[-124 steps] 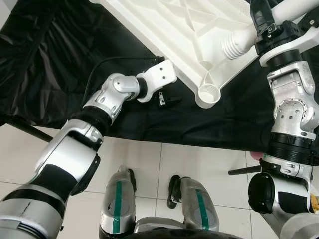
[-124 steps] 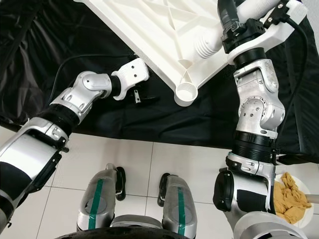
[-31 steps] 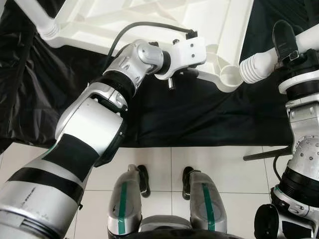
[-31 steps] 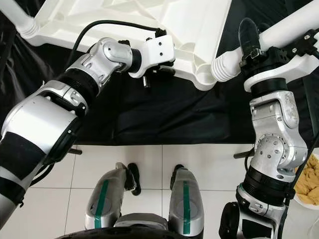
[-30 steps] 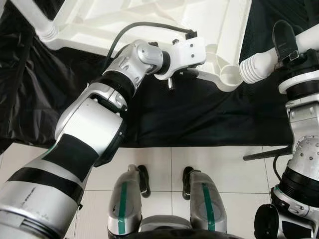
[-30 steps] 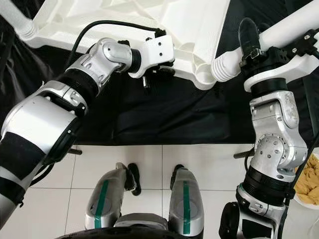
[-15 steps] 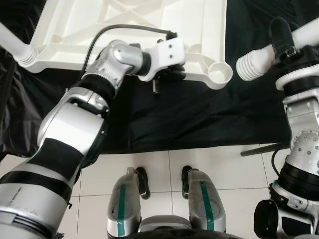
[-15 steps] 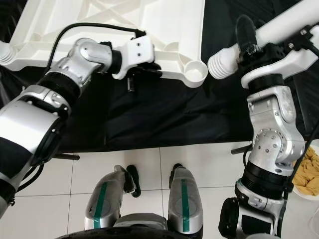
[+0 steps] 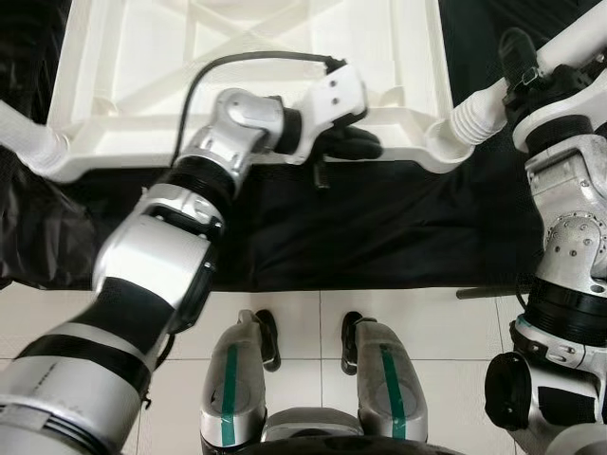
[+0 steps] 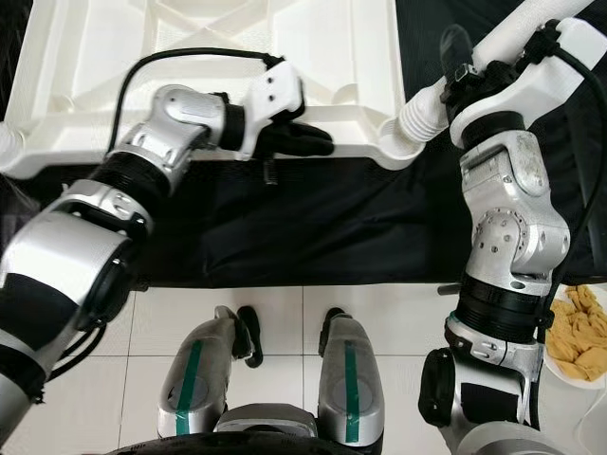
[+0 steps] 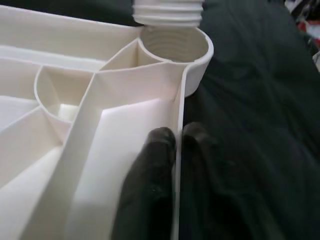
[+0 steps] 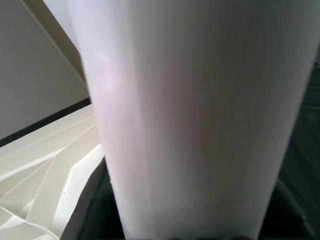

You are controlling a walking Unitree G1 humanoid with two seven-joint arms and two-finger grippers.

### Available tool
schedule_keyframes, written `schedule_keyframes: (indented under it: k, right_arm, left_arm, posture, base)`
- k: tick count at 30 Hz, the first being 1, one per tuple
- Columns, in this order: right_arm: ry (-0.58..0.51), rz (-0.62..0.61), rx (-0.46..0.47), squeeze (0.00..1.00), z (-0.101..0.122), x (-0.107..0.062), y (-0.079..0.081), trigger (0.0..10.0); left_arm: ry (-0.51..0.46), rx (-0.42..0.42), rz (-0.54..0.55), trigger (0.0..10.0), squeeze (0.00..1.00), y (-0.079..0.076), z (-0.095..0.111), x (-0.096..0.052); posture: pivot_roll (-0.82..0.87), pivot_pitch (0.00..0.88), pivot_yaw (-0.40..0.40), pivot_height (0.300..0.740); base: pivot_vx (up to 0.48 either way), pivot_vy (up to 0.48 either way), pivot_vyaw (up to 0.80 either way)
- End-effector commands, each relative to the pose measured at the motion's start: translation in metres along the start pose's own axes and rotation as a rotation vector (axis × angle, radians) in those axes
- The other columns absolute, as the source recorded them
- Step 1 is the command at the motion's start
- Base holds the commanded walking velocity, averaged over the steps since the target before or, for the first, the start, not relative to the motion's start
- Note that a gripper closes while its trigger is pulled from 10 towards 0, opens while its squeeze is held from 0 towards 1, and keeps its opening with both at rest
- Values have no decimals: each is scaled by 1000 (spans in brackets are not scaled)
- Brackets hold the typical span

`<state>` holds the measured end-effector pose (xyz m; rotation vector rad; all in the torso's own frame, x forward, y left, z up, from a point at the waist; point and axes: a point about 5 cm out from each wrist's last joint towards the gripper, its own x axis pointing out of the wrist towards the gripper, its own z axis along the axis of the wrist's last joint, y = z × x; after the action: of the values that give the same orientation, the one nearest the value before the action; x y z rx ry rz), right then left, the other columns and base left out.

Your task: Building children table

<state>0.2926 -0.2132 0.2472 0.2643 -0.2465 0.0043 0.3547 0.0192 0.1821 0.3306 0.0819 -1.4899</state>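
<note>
The white plastic table top lies underside up on a black sheet. My left gripper is shut on its near rim, one black finger on each side of the rim wall. My right gripper is shut on a white table leg. The leg's threaded end meets the corner socket at the near right corner. Another white leg stands out from the near left corner.
The black sheet covers a work table beyond white tiles. My own feet stand at the sheet's near edge. A white bin of yellow cloth lies on the tiles at the right. A thin black rod sticks out under my right arm.
The leg's threaded end, apart from the corner socket half a second ago, now sits against it. The table top has swung so that its near rim runs level across the view.
</note>
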Motion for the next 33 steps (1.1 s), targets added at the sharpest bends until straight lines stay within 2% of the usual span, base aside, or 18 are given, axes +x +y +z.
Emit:
schedule_keyframes:
  k: [1,2,3,4,5,11,13,15,17,19,22,23,25,28,29,30,32,33]
  right_arm:
    - [29,-11,5,0,-4,-1,-1,10000]
    - [28,-19,4,0,-4,-1,-1,10000]
    - [27,-24,3,0,-4,-1,-1,10000]
    - [23,-35,4,0,-4,-1,-2,10000]
    - [24,-46,12,0,-4,-1,-2,10000]
    - [39,-45,35,0,-5,1,0,10000]
    - [42,-32,58,0,-3,3,2,10000]
    - [42,-32,58,0,-3,3,2,10000]
    - [62,-2,68,0,-2,7,5,10000]
    - [78,8,50,0,-2,11,6,10000]
    - [81,-12,-7,0,-4,17,3,10000]
    - [81,-12,-7,0,-4,17,3,10000]
    - [89,-30,-28,0,-9,20,3,10000]
    - [95,-34,-32,0,-10,20,3,10000]
    - [94,-21,-40,0,-13,22,5,10000]
    - [94,-21,-40,0,-13,22,5,10000]
    - [95,14,-34,0,-16,24,12,10000]
    - [103,34,-31,0,-18,25,17,10000]
  left_arm:
    - [-7,-87,-144,10000,922,-12,-13,-1]
    - [-3,-80,-142,10000,1000,-12,-12,-2]
    - [4,-71,-138,10000,1000,-12,-13,-2]
    - [17,-70,-125,10000,620,-11,-13,-3]
    - [19,-61,-104,10000,0,-9,-10,-7]
    - [-20,-58,-70,10000,0,-2,2,-13]
    - [-107,-98,30,10000,0,13,23,-23]
    - [-107,-98,30,10000,0,13,23,-23]
    - [-220,-134,184,10000,0,29,44,-39]
    - [-278,-149,303,10000,0,38,55,-52]
    - [-367,-173,455,10000,0,46,65,-70]
    - [-367,-173,455,10000,0,46,65,-70]
    - [-412,-206,546,10000,0,49,68,-78]
    - [-421,-220,567,10000,0,49,69,-80]
    - [-430,-226,620,10000,0,48,68,-83]
    - [-430,-226,620,10000,0,48,68,-83]
    - [-394,-265,730,10000,0,47,60,-88]
    - [-325,-254,806,10000,0,46,52,-89]
  posture:
    - [-39,178,70,740]
    - [-37,185,70,740]
    - [-37,185,70,740]
    - [-36,187,70,740]
    - [-31,191,68,740]
    - [-29,192,67,740]
    - [-22,185,62,740]
    - [-22,185,62,740]
    - [-18,176,57,740]
    - [-15,168,58,740]
    - [-3,157,52,740]
    - [-3,157,52,740]
    - [4,147,50,740]
    - [4,147,50,740]
    - [17,125,38,740]
    - [17,125,38,740]
    - [24,117,30,740]
    - [29,106,23,740]
  base:
    - [0,0,0]
    - [0,0,0]
    - [0,0,0]
    - [0,0,0]
    - [0,0,0]
    - [0,0,0]
    - [0,0,0]
    - [0,0,0]
    - [0,0,0]
    - [0,0,0]
    - [0,0,0]
    - [0,0,0]
    - [0,0,0]
    - [0,0,0]
    - [0,0,0]
    - [0,0,0]
    - [0,0,0]
    - [0,0,0]
